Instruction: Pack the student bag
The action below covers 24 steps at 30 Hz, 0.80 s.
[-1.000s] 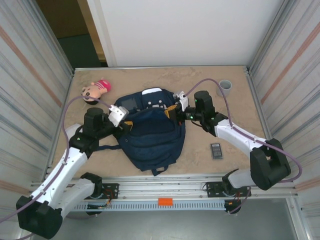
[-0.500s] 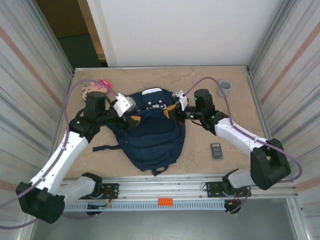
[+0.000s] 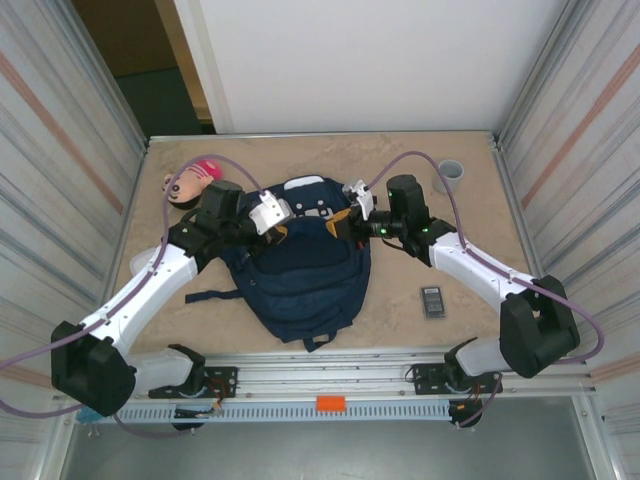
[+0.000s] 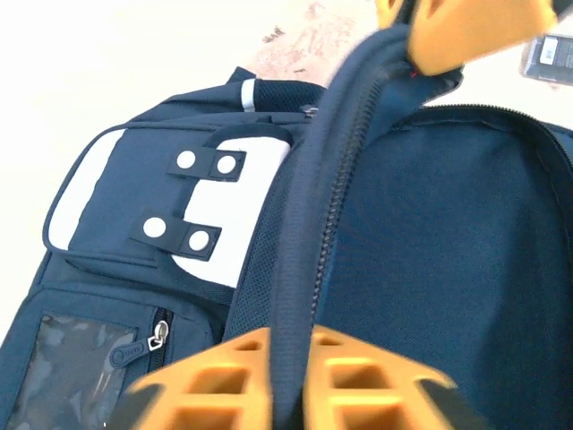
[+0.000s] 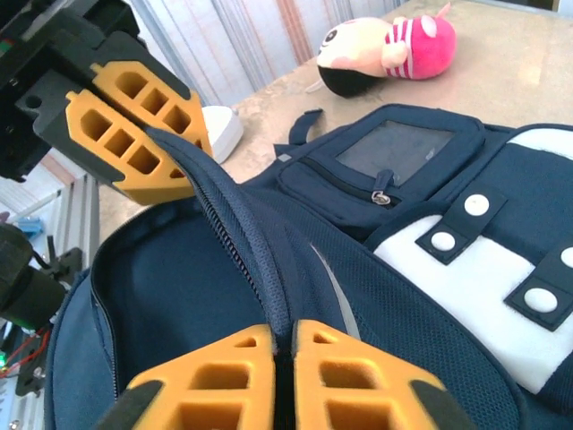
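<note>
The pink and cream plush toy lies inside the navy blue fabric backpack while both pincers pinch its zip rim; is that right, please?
Not quite. The pink and cream plush toy lies on the beige table, outside the navy blue fabric backpack, as the top external view shows. The left pincer and right pincer do pinch its zip rim.

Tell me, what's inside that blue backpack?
The left pincer and right pincer pinch the backpack rim, holding it open. Inside, only dark blue lining shows, no items. The bottom is covered by the front panel, so I cannot tell what lies there.
</note>
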{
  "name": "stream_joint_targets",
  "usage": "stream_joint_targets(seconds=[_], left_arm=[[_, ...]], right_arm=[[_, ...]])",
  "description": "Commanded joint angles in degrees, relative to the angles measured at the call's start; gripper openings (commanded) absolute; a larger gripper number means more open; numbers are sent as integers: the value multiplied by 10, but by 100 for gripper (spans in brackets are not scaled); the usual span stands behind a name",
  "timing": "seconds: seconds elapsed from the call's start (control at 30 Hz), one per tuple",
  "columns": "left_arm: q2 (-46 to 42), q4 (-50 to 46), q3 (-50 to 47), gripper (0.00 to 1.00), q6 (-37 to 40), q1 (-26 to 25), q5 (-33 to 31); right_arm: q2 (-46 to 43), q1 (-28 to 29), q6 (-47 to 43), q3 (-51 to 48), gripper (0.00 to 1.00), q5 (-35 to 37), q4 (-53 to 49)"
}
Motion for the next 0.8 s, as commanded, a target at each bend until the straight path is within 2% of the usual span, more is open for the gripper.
stream_joint_targets(seconds=[0.0,0.07,0.13,0.23,0.4,0.5,0.63,0.77], left_arm=[[-16,33,1,0,-15,5,-16],[-22,38,-2,0,-25,9,-20],[-27,48,-7,0,-41,17,-18],[-36,57,-11,0,-56,24,-22],[-45,54,-17,0,-63,27,-24],[-47,52,-20,0,-65,28,-24],[-47,54,-20,0,-67,29,-25],[-48,54,-20,0,-69,29,-23]], right_arm=[[-33,-6,31,33,22,38,-28],[-64,-7,67,56,32,135,-101],[-90,-12,103,87,53,240,-201],[-110,-43,130,120,65,298,-341],[-122,-115,177,123,68,376,-533],[-115,-172,212,100,69,396,-610],[-110,-241,255,29,71,381,-626],[-109,-257,288,-32,71,359,-600]])
